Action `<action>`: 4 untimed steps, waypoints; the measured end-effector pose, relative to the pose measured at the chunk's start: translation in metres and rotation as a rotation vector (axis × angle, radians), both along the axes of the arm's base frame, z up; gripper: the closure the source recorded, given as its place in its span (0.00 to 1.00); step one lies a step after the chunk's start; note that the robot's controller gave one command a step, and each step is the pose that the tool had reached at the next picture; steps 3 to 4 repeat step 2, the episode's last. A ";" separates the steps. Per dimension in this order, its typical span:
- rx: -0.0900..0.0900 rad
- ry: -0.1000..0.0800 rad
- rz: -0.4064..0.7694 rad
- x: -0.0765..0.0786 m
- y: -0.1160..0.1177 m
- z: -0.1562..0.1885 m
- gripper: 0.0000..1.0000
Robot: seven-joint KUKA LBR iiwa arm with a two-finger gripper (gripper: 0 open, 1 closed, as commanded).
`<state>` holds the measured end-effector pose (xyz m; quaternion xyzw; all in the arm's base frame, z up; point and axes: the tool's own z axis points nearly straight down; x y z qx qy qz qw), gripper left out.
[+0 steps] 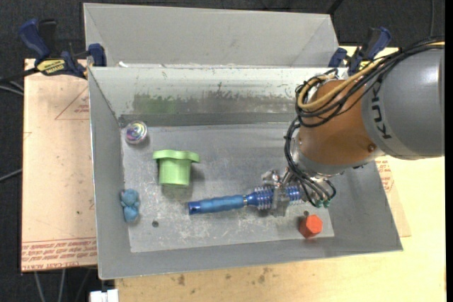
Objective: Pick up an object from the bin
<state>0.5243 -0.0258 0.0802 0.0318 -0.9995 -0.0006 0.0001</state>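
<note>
Blue-handled tool (216, 205) with a ribbed metal end was seen lying flat along the near side of the bin (106, 152), the ribbed end directly under the gripper (283, 193). It was judged light, stiff and smooth on the handle, so a hold across the ribbed end was favoured. Whether the gripper was open or closed could not be told. An orange block (309, 225) lay just beside.

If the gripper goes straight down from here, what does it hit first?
Probably the coiled right end of the blue rod, which lies directly under the gripper; how far above it sits, I cannot tell.
</note>
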 end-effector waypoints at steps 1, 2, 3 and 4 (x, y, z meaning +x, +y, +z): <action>-0.001 -0.007 0.039 -0.025 0.005 0.085 1.00; -0.001 -0.011 0.040 -0.028 0.023 0.202 1.00; -0.001 -0.011 0.040 -0.028 0.023 0.202 1.00; -0.001 -0.011 0.040 -0.028 0.023 0.202 1.00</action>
